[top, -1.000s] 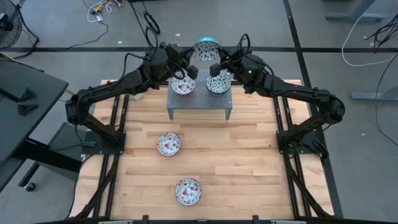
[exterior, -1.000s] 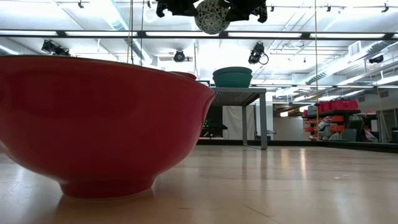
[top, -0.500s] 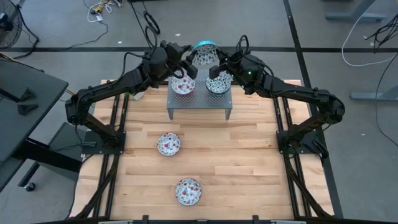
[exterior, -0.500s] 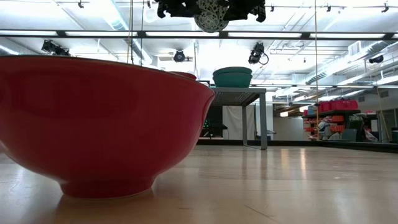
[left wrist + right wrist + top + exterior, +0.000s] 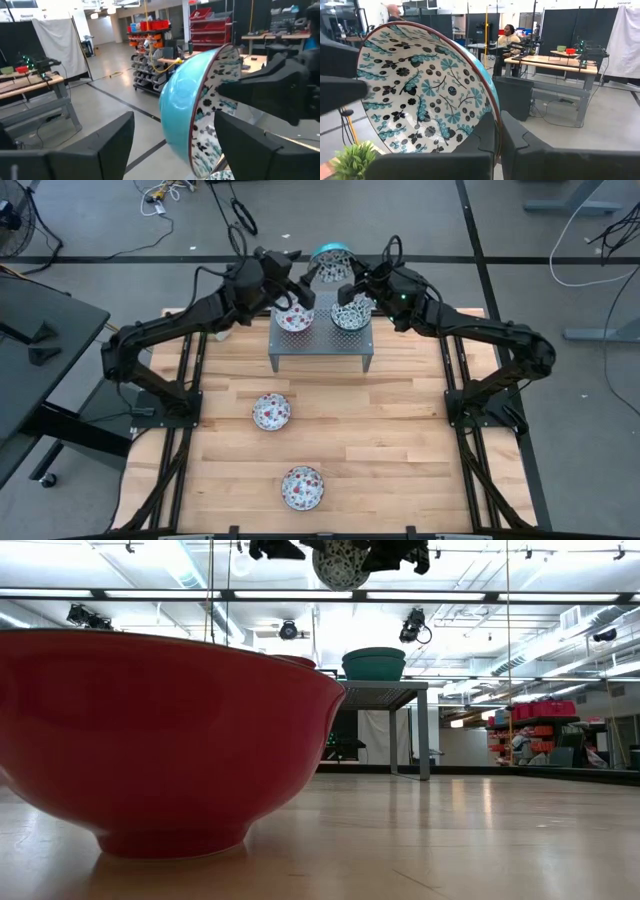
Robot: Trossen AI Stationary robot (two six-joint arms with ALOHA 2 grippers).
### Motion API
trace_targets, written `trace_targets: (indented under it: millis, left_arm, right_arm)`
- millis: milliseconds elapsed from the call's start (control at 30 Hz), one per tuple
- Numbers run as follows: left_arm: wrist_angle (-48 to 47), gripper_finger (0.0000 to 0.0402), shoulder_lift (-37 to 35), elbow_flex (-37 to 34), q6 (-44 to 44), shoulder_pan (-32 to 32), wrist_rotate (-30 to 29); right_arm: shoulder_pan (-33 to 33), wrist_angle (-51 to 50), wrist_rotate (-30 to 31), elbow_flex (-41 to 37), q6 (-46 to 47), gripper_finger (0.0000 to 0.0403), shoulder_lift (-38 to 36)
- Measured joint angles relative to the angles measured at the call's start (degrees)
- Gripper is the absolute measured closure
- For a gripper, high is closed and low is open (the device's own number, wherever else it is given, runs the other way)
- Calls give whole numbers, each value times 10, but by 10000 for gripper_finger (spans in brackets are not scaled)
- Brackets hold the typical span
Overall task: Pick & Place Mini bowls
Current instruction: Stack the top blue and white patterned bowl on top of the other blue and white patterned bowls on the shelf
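Note:
A teal mini bowl [image 5: 332,262] hangs in the air above the far edge of the grey stand [image 5: 320,345], with my right gripper [image 5: 348,279] shut on it. My left gripper [image 5: 304,276] is open. Its fingers [image 5: 102,145] stand wide on either side of the bowl's teal outside [image 5: 182,107] and do not touch it. On the stand sit a red-patterned bowl [image 5: 294,318] and a teal-patterned bowl [image 5: 350,313]. Two more red-patterned bowls [image 5: 271,411] [image 5: 302,487] rest on the wooden table. My right gripper pinches the teal bowl's rim [image 5: 493,116], one finger on the patterned inside and one on the outside. It comes in from the table's right. The bowl stands on edge, its inside [image 5: 420,90] turned toward my right wrist, lifted clear of the stand.
In the low view a red bowl [image 5: 160,740] fills the near left, and a teal bowl [image 5: 374,663] shows on the stand behind it. Bare wood lies between the stand and the near edge around the two bowls. A person [image 5: 509,34] sits in the room beyond the table.
My left gripper has opened wide and let go of the teal bowl. The bowl has stayed up in the air in my right gripper, on edge as before.

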Motion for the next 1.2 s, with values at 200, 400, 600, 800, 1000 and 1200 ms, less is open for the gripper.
trace_targets:
  millis: [200, 400, 600, 800, 1000, 1200]
  left_arm:
    - [-30, 133, -44, 0, 2, -19, -1]
    - [-83, 155, -87, 0, -1, -42, 0]
    - [-109, 212, -125, 0, -3, -65, 3]
    - [-136, 290, -154, 0, -3, -81, 11]
    - [-161, 384, -170, 0, -3, -84, 11]
    - [-181, 392, -178, 0, -6, -84, 11]
  right_arm:
    - [0, -3, 1, 0, 6, 401, -21]
    - [0, -20, 2, 0, 20, 401, -38]
    - [0, -42, -7, 1, 70, 402, -46]
    - [0, -66, -51, 1, 133, 402, -47]
    - [0, -71, -88, 3, 181, 402, -47]
    - [0, -97, -108, 46, 211, 402, -48]
